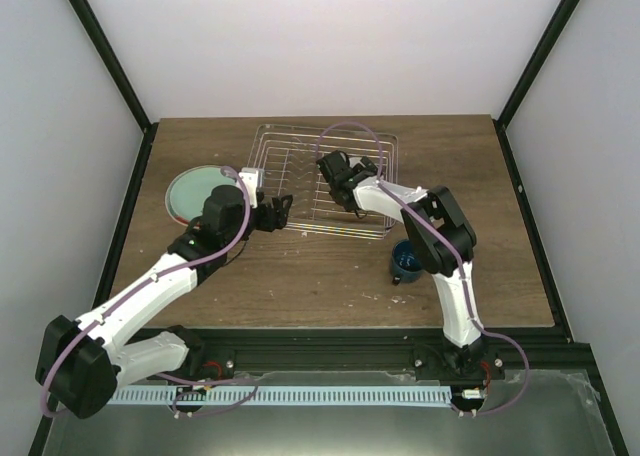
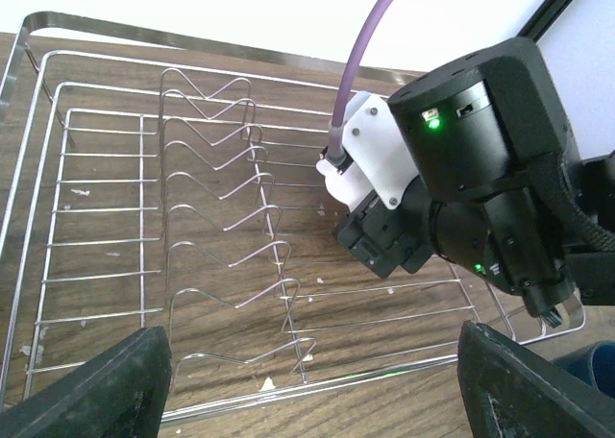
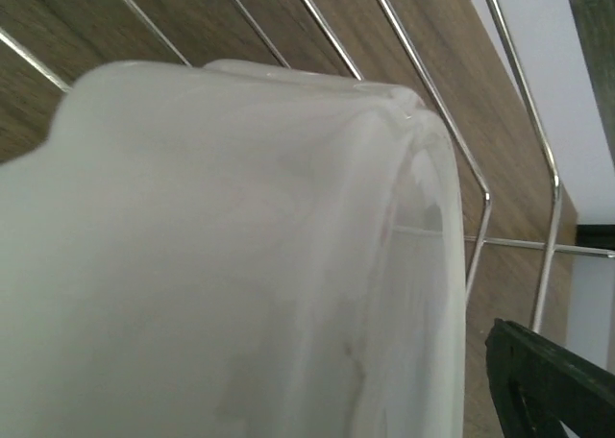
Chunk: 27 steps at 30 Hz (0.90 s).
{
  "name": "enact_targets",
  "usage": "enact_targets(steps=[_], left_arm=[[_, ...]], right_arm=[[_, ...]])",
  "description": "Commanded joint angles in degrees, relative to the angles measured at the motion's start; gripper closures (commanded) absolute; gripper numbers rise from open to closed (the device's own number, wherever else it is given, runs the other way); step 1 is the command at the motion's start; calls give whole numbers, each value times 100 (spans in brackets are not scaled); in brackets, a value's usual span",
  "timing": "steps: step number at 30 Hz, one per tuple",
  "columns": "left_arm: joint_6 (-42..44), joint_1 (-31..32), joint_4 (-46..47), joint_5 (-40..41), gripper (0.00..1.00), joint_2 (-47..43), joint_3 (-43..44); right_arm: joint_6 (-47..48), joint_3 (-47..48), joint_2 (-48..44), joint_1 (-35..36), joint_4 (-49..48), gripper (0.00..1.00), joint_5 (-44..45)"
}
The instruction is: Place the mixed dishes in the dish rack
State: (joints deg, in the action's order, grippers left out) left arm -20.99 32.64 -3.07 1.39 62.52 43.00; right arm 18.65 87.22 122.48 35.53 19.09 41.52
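We list on the wooden table (image 1: 300, 276) the silver dish rack (image 1: 300, 151) at far middle. The right gripper (image 1: 345, 191) sits low over its wires, and the left gripper (image 1: 282, 208), jaws wide and empty, is just off its near-left corner. The red-rimmed teal plate (image 1: 190, 194) lies flat toward the left edge, the dark blue mug (image 1: 405, 263) off the rack's near-right corner. The white dish (image 3: 221, 265) sits over the wires, one right finger (image 3: 548, 380) just off its rim; whether that gripper holds it, we cannot tell.
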Motion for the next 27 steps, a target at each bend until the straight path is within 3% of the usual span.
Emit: enact_targets(steps=[1, 27], left_arm=[[-54, -37, -53, -93, 17, 55, 85], [-94, -33, -376, 19, 16, 16, 99]], right_arm=[[-406, 183, -508, 77, 358, 0, -711], [-1212, -220, -1717, 86, 1163, 0, -2252]])
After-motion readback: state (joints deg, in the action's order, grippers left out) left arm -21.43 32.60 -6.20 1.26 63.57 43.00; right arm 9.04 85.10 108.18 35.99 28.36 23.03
